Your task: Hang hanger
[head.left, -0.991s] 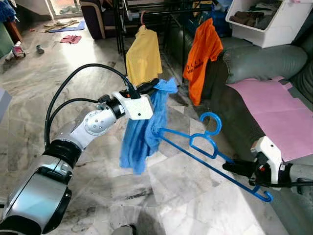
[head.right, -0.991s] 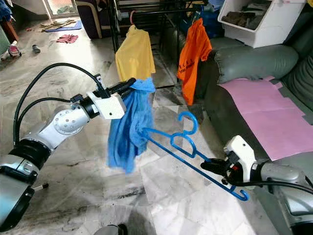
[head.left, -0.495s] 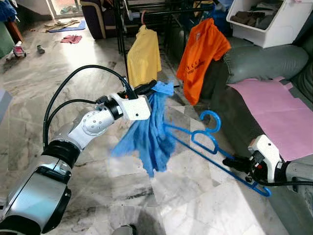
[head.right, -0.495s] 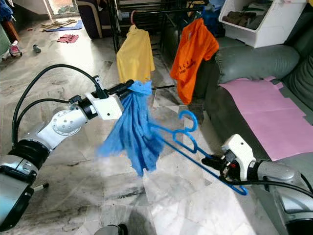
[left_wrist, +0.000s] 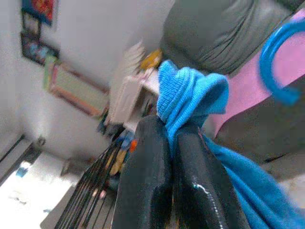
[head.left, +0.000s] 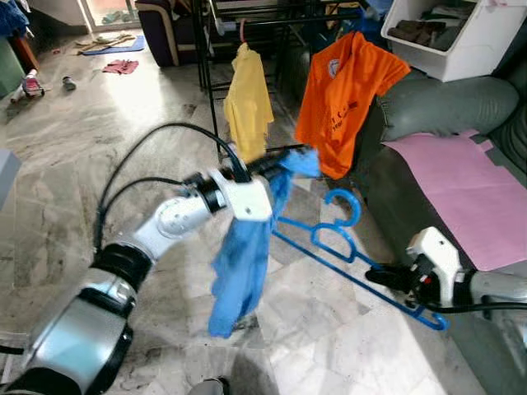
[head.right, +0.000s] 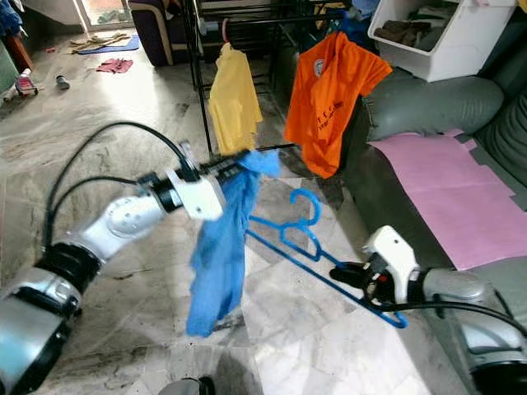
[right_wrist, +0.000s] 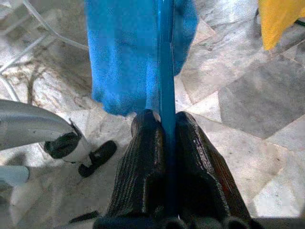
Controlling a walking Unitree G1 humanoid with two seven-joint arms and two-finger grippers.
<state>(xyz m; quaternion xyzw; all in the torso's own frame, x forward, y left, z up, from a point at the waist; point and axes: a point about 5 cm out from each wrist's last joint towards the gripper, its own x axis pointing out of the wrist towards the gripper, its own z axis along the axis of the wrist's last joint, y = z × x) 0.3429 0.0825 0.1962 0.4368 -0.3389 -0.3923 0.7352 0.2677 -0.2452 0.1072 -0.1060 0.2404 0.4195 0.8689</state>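
The left gripper (head.left: 288,159) is pinched shut on a bunched fold of the blue garment (head.left: 240,263), which hangs free from it above the marble floor (head.left: 99,140); the right gripper (head.left: 385,277) is clamped on one end of the blue hanger (head.left: 329,247), whose bar runs out toward the cloth with its hook (head.left: 343,204) turned up. The step in hand looks like threading the hanger's far end into the garment, and it would go best if the right arm slid the bar straight along its own line into an opening of the cloth while the left held the fold high and steady, so the fabric hangs slack and does not twist around the bar. Room is open over the floor on the robot's left; on its right the grey sofa (head.left: 445,103) with its pink sheet (head.left: 461,189) sits close to that arm, and the drying rack (head.left: 247,16) with the yellow shirt (head.left: 247,103) and orange shirt (head.left: 346,95) stands just beyond the left gripper
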